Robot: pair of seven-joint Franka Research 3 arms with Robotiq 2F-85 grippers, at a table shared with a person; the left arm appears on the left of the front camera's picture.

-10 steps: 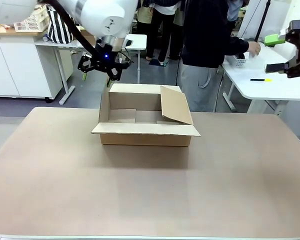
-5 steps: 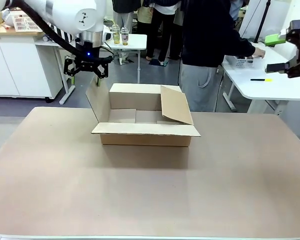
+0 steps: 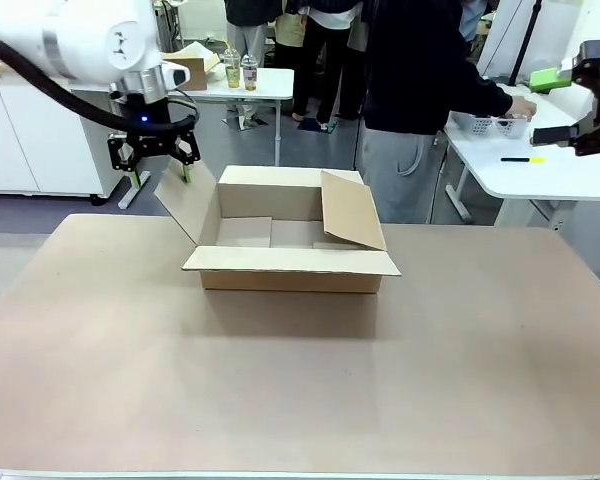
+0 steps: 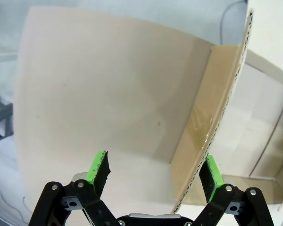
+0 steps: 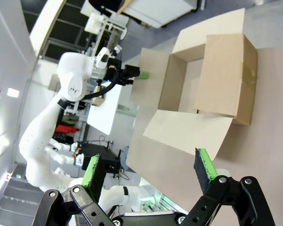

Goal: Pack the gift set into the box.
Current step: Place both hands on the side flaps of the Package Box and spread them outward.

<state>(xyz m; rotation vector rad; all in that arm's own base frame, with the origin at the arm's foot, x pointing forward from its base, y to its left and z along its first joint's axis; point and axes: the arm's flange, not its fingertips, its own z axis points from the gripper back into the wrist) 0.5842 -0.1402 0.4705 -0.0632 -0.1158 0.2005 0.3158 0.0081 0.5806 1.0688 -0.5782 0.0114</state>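
Observation:
The box (image 3: 290,250) stands open in the middle of the brown table, its right flap tilted inward over the opening. Its left flap (image 3: 185,205) leans outward. My left gripper (image 3: 160,172) is open at that flap's top edge. In the left wrist view the flap (image 4: 108,108) stands edge-on between the spread green pads (image 4: 98,169) of my left gripper (image 4: 155,172), nearer the right one. My right gripper (image 3: 552,105) hangs open and holds nothing, high at the far right. The right wrist view shows my right gripper (image 5: 148,172) well away from the box (image 5: 221,80). The gift set is out of view.
A person in dark top and grey trousers (image 3: 410,120) stands behind the box, hands at a small basket (image 3: 485,123) on a white side table (image 3: 540,170) at the right. The brown tabletop (image 3: 300,380) is bare in front of the box.
My left gripper has moved left and slightly down, and the box's left flap has gone from upright to leaning outward. The right gripper has not moved.

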